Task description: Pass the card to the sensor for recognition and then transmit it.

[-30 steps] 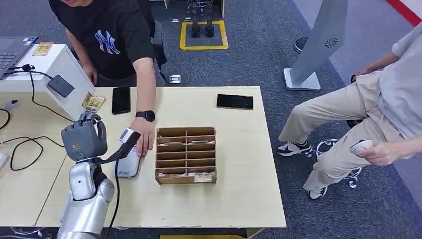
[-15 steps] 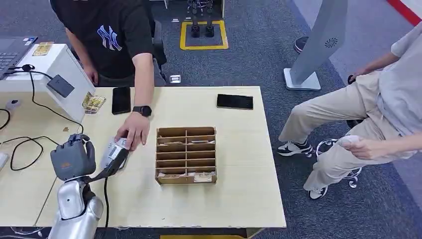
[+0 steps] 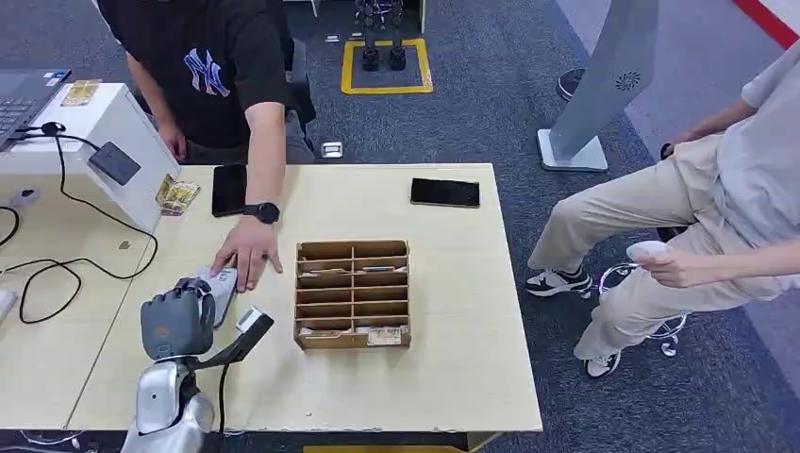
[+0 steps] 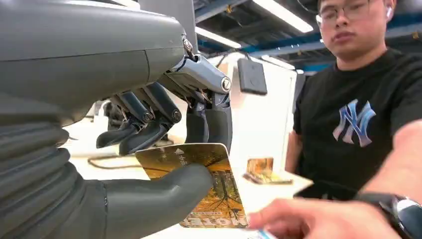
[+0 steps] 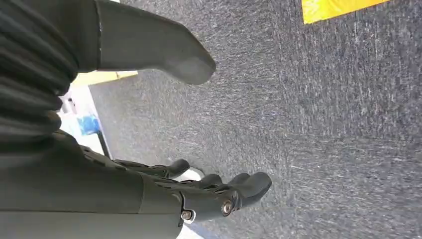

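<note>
My left hand (image 3: 177,321) hovers over the front left of the table (image 3: 453,359). In the left wrist view that left hand (image 4: 124,164) pinches a yellow-orange card (image 4: 214,191) between thumb and fingers. The sensor (image 3: 114,162) is a dark pad on the slanted face of a white box at the back left, well beyond the hand; the wrist view shows the sensor (image 4: 252,76) behind the fingers. My right hand (image 5: 149,196) hangs over grey carpet, fingers apart, holding nothing.
A person in a black shirt rests a hand (image 3: 247,260) on a grey device (image 3: 217,293) right beside my left hand. A wooden sorter box (image 3: 354,293) stands mid-table. More cards (image 3: 176,194), two phones (image 3: 229,189) (image 3: 444,192) and cables (image 3: 57,274) lie around. Another person sits at the right (image 3: 717,217).
My left hand has come down closer to the table top. The person slid the grey device leftward and keeps a hand on it.
</note>
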Action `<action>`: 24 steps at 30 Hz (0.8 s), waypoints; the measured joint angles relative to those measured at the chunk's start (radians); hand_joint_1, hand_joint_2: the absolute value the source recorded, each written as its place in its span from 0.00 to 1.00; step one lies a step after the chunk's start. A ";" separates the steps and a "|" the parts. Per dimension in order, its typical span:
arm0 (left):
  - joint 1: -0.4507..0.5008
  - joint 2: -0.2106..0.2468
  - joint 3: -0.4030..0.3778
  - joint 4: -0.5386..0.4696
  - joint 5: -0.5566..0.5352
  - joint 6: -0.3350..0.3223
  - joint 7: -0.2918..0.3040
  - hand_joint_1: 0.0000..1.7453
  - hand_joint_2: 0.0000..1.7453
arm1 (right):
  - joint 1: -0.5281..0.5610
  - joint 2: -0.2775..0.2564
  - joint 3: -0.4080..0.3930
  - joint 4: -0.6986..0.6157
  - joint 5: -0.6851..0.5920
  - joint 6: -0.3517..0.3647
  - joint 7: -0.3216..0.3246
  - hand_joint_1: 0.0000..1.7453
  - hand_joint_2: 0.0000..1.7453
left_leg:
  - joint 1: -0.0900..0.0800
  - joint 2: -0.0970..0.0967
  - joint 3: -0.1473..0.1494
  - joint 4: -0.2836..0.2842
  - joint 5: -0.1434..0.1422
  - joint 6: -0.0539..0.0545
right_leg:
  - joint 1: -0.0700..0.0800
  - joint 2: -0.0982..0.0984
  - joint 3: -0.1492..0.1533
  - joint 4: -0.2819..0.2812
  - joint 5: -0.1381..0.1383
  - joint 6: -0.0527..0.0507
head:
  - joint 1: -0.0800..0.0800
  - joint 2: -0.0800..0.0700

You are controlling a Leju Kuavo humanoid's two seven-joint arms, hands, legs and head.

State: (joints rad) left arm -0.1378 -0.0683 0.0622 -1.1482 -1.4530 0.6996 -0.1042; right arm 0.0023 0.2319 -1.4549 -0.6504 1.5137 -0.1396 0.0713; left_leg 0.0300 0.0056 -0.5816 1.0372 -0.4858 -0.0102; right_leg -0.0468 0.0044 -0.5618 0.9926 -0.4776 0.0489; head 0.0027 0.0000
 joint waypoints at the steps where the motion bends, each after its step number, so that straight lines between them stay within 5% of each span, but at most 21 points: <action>1: 0.001 -0.004 0.000 0.005 0.003 0.000 -0.003 1.00 1.00 | 0.000 -0.002 0.001 0.004 0.000 -0.001 0.000 0.00 1.00 | 0.000 0.000 0.000 0.000 0.000 0.000 | 0.000 0.000 0.000 0.000 0.000 0.000 | 0.000 0.000; 16: 0.001 -0.024 0.000 0.039 0.007 0.000 -0.019 1.00 1.00 | 0.006 -0.010 0.021 0.027 0.000 -0.005 -0.008 0.00 1.00 | 0.000 0.000 0.000 0.000 0.000 0.000 | 0.000 0.000 0.000 0.000 0.000 0.000 | 0.000 0.000; 24: 0.004 -0.023 -0.007 0.067 -0.018 0.000 0.029 1.00 1.00 | 0.015 0.002 0.024 -0.002 0.000 0.025 -0.021 0.00 1.00 | 0.000 0.000 0.000 0.000 0.000 0.000 | 0.000 0.000 0.000 0.000 0.000 0.000 | 0.000 0.000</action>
State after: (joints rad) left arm -0.1343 -0.0912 0.0549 -1.0807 -1.4706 0.7000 -0.0752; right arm 0.0172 0.2338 -1.4309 -0.6523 1.5137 -0.1145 0.0500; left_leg 0.0300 0.0056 -0.5814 1.0371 -0.4858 -0.0102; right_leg -0.0468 0.0044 -0.5616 0.9927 -0.4776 0.0489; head 0.0031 0.0000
